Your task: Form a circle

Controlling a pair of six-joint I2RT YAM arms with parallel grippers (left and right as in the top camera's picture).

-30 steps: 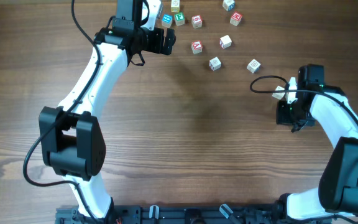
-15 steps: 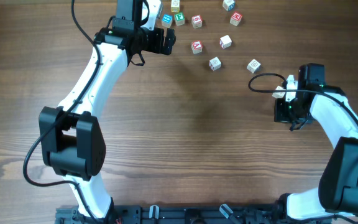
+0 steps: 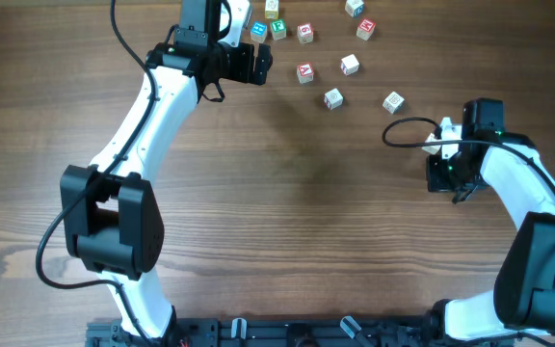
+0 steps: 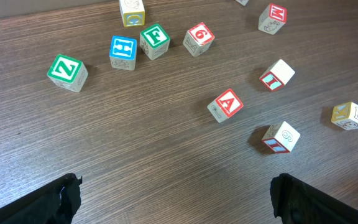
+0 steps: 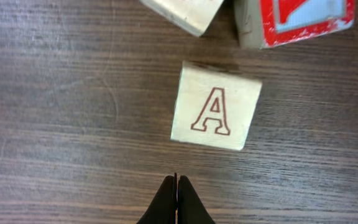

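Right wrist view crops a pale cube point(image 5: 182, 12) and a red cube point(image 5: 294, 22).

Seen from above, eleven alphabet cubes point(image 3: 332, 98) lie on the counter point(image 3: 287, 222), and two arms reach over it, my left arm point(image 3: 152, 116) and my right arm point(image 3: 518, 183). My left wrist camera counts as many: nine cubes whole and two cut off at the top edge. Of the nine, four show red letter faces, two green, one blue and one yellow. The last shows a pale top with a grey figure. My right wrist camera takes in three cubes, one whole and two cropped at the top edge, one of them red-bordered.
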